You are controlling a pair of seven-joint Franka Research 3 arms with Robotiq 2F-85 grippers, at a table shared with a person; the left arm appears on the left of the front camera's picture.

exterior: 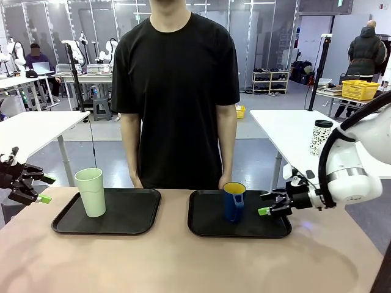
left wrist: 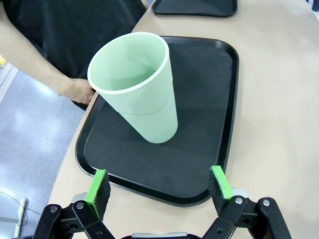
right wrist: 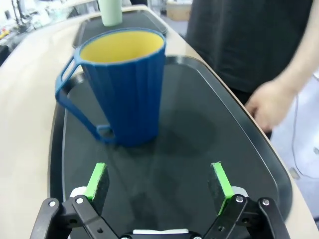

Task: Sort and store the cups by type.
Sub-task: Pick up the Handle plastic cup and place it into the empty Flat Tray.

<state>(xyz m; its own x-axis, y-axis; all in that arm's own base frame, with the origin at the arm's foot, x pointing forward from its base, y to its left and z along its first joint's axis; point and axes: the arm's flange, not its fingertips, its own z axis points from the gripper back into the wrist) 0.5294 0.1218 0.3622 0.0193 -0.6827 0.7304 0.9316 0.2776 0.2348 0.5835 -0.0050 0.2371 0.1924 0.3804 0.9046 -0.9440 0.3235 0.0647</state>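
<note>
A: Largest items, placed against the person [exterior: 177, 91] in the black T-shirt at the far edge?

B: Long tan table [exterior: 183, 262], directly before that person. Two shallow black rectangular plastic trays: left tray [exterior: 131, 223] off one hip, right tray [exterior: 208, 229] off the other, probably one tray per cup type.

A: Cups?

B: Tall pale-green handleless plastic tumbler [exterior: 91, 191], upright on the left tray. Shorter dark-blue ribbed mug with yellow inside and a handle [exterior: 233, 201], upright on the right tray, near the person's hand [right wrist: 271, 102].

A: Grippers?

B: Left gripper [exterior: 44, 189], outboard of the tumbler, jaws spread, grasping nothing. Right gripper [exterior: 264, 204], beside the mug, likewise released; each apparently lined up on its cup.
</note>
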